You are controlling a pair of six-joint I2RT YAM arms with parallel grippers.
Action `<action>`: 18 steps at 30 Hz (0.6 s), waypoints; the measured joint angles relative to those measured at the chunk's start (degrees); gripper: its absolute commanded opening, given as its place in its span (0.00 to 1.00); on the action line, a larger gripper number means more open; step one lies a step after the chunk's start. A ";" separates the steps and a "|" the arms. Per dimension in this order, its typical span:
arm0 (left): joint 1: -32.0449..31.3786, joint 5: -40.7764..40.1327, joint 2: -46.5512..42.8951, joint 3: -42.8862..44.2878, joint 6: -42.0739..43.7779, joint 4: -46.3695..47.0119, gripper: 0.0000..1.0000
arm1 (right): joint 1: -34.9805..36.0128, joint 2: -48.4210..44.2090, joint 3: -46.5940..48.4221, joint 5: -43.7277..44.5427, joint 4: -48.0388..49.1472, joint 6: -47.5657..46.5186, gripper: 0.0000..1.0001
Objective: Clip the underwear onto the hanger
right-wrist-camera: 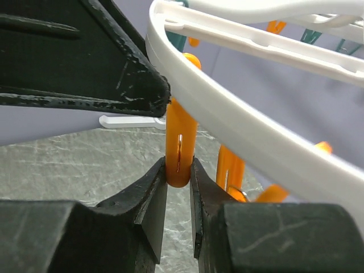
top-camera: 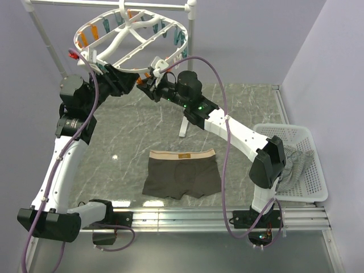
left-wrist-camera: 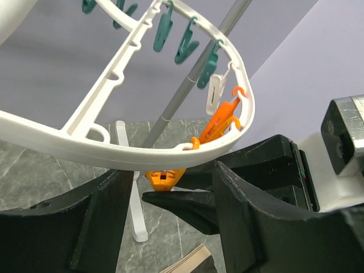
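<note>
Fingers [right-wrist-camera: 149,190] of the right gripper [right-wrist-camera: 179,170]: were clamped on the lower end of an orange clothespin [right-wrist-camera: 180,145], one pad against each side. The pin hung upright from the hanger [left-wrist-camera: 85,149] rim.

Fingers [left-wrist-camera: 85,222] of the left gripper [left-wrist-camera: 170,190]: were spread wide and grasped nothing. The hanger rim ran crosswise over the gap between them. Whether either finger touched the rim could not be told. One left finger showed in the right wrist view, its tip just beside the rim and above the pinched pin.

Hanger: a white oval ring with cross bars, hung from the pole rail stand [top-camera: 191,31] at the far side of the table [top-camera: 131,131] and tilted, with its near edge low. Both grippers met at that near edge, the left arm reaching in from the left and the right arm from the right. More orange pins hung beside the pinched one. Teal clothespins [left-wrist-camera: 187,44] dangled along the far rim.

Underwear [top-camera: 181,175]: dark olive-brown, lay flat on the table at the near centre, well apart from the hanger and from both grippers. Its tan waistband [top-camera: 182,154] faced the far side, with a small dark label at its middle.

Basket [top-camera: 310,182]: white with slotted walls, stood at the right edge of the table. It held a grey striped cloth [top-camera: 296,165], partly hidden by the right arm's elbow.
</note>
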 measured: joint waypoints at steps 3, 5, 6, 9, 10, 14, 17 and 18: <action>0.00 0.00 0.22 0.00 -0.09 0.13 0.61 | 0.02 0.00 0.00 -0.26 0.07 0.17 0.21; 0.00 0.02 0.61 0.00 -0.26 0.42 0.61 | 0.04 0.02 0.00 -0.28 0.04 0.26 0.21; 0.00 0.26 0.92 -0.02 -0.46 0.63 0.61 | 0.04 0.02 0.00 -0.24 -0.02 0.37 0.20; 0.00 0.66 1.57 -0.11 -1.18 1.14 0.61 | 0.02 0.00 0.00 0.07 -0.33 0.44 0.21; 0.00 0.76 1.70 -0.11 -1.46 1.20 0.60 | 0.02 0.02 0.00 0.22 -0.37 0.50 0.21; 0.00 0.87 1.95 -0.11 -1.68 1.66 0.61 | 0.02 0.02 0.00 0.31 -0.35 0.61 0.20; 0.00 1.14 2.03 -0.11 -1.68 1.90 0.62 | 0.02 0.02 0.00 0.37 -0.33 0.63 0.20; 0.00 1.18 2.03 -0.24 -1.66 2.03 0.62 | 0.02 0.02 0.00 0.39 -0.33 0.63 0.20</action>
